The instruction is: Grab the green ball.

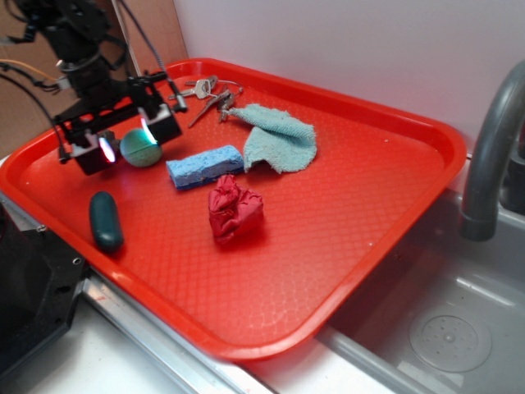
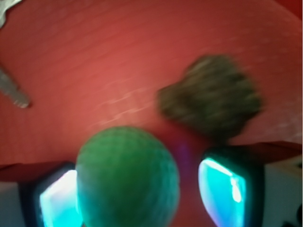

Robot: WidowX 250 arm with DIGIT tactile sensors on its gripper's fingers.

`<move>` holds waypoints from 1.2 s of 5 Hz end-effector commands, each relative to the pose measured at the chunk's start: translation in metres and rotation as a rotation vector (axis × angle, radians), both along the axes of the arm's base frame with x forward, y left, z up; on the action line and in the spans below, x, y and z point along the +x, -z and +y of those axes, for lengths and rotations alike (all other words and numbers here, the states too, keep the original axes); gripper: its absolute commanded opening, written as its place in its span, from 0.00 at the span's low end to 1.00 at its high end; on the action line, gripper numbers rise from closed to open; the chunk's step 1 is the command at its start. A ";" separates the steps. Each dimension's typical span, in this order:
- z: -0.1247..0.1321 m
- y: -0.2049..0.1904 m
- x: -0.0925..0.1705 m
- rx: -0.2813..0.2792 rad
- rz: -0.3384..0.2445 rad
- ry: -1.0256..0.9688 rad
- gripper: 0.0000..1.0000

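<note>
From the exterior view, your workspace is a red tray (image 1: 353, 213) set beside a sink with a grey faucet (image 1: 490, 156); your gripper (image 1: 125, 141) sits low at the tray's rear left with its fingers spread, and the green ball (image 1: 140, 148) lies between them, just left of the blue sponge (image 1: 205, 167), with the teal cloth (image 1: 280, 137), keys (image 1: 205, 89), red crumpled cloth (image 1: 235, 210) and dark green capsule (image 1: 106, 220) scattered around. From the wrist view, you see the green ball (image 2: 127, 178) nestled between the two glowing pads (image 2: 228, 190), nearer the left one, with a gap on the right; whether either pad touches it you cannot tell; a blurred dark lump (image 2: 210, 97) lies beyond on the tray.
</note>
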State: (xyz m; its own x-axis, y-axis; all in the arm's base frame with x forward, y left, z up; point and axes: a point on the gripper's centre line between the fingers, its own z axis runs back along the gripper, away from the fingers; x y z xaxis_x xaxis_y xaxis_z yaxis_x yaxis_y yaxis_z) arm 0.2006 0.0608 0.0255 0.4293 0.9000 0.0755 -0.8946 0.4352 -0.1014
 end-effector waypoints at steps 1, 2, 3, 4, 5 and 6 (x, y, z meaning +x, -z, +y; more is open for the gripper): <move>-0.007 -0.015 0.004 0.005 0.111 0.068 0.00; -0.005 -0.065 -0.007 0.041 0.109 0.317 0.00; -0.005 -0.115 -0.017 0.084 0.097 0.565 0.00; 0.006 -0.165 -0.018 0.124 0.073 0.812 0.00; 0.010 -0.201 -0.013 0.152 0.062 0.892 0.00; 0.012 -0.191 -0.003 0.118 0.102 0.889 0.00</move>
